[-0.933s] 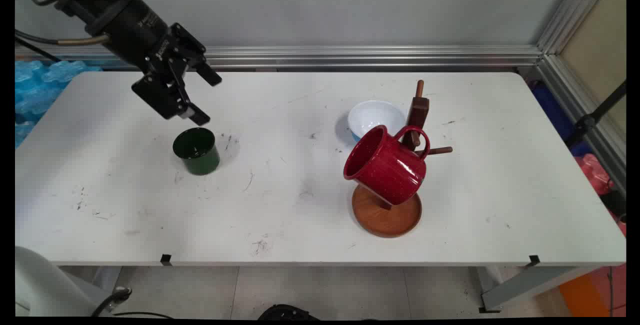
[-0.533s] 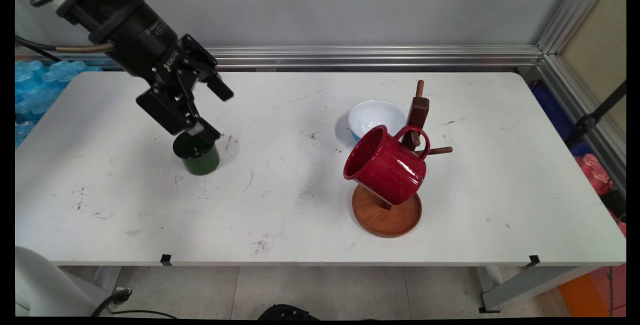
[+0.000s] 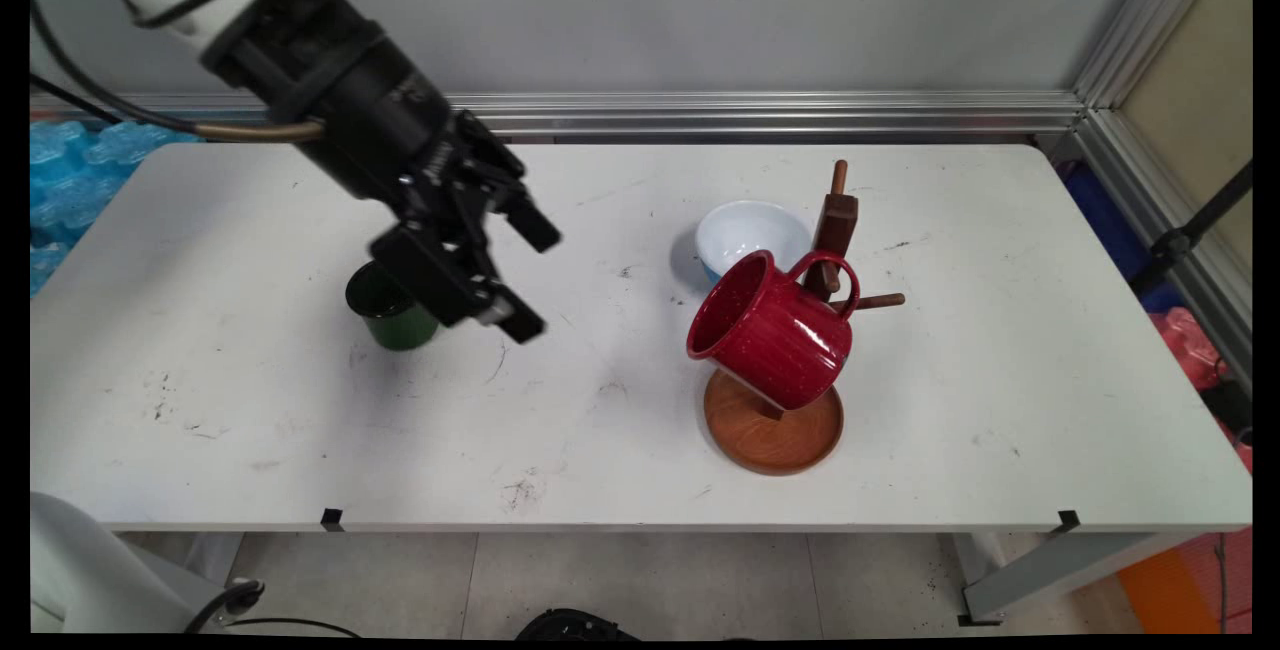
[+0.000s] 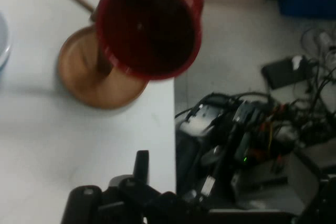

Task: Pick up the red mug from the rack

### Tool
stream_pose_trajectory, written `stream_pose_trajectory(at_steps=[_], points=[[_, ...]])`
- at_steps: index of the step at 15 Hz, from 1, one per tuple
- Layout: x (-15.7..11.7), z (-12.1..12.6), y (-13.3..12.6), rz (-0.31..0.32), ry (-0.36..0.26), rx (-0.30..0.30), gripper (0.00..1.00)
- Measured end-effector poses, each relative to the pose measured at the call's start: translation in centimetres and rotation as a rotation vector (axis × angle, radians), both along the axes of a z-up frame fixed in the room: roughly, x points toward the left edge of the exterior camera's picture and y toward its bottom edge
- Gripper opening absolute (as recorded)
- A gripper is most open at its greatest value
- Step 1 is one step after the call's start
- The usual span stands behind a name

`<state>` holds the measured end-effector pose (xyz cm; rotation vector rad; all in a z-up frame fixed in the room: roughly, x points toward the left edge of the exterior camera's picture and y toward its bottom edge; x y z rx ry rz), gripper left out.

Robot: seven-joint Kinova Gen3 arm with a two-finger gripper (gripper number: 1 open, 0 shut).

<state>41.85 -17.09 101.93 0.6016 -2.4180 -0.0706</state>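
Just left of gripper (image 3: 535,280): green cup (image 3: 392,308)

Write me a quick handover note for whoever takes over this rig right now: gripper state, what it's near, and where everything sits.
Gripper: open, empty, tilted, raised above the table, pointing toward the rack.
Nearest thing: green cup, upright on the table's left half, partly hidden behind the gripper, not held.
Red mug: hangs tilted by its handle on the wooden mug rack, mouth facing the gripper.
White bowl: on the table just behind the rack.
Done or left: no job was given, so none to report.
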Motion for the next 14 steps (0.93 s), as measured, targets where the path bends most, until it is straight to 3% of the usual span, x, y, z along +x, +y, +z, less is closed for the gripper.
stream_pose_trajectory(at_steps=[7, 14], points=[[-4.9, -0.7, -1.8, 0.039, 0.044, 0.017, 1.00], [-7.6, -2.5, -3.4, 0.060, 0.061, 0.038, 1.00]])
